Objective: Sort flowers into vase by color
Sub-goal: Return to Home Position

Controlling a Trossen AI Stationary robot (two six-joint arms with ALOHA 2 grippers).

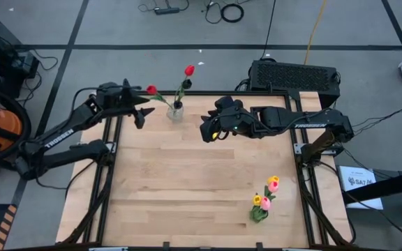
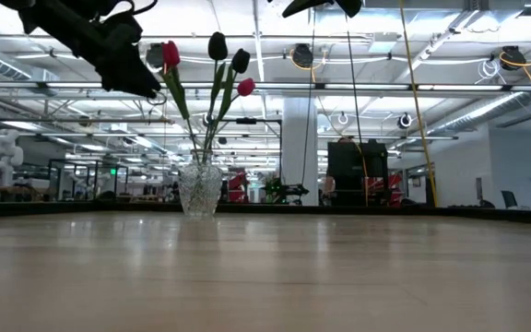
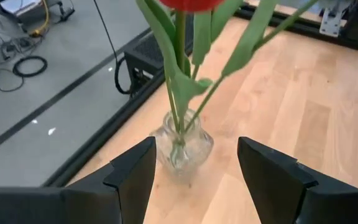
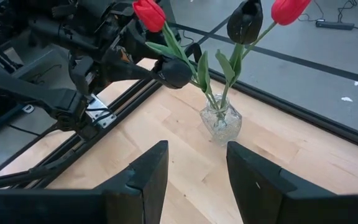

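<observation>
Tulips [image 2: 218,44], four in clear vase [image 2: 200,189], four in green vase [image 1: 258,215], left tool [image 3: 196,150] and right tool [image 4: 197,149] apart

Reds and near-blacks in glass, pinks and yellows in green.
The clear, cut-patterned vase [image 4: 220,119] shows red tulips [image 4: 149,15] and maroon-black tulips [image 4: 245,22] on green stems [image 3: 180,81]. The green vase [image 1: 259,215] carries pink tulips [image 1: 265,203] and yellow tulips [image 1: 257,199]. The table [image 1: 187,174] is pale wood, striped in planks. The arms [image 1: 61,139] are black with white lettering.

Red, dark tulips [image 1: 189,70] fill glass vase [image 1: 176,111]; pink, yellow tulips [image 1: 273,185] fill green vase [image 1: 259,215].
</observation>
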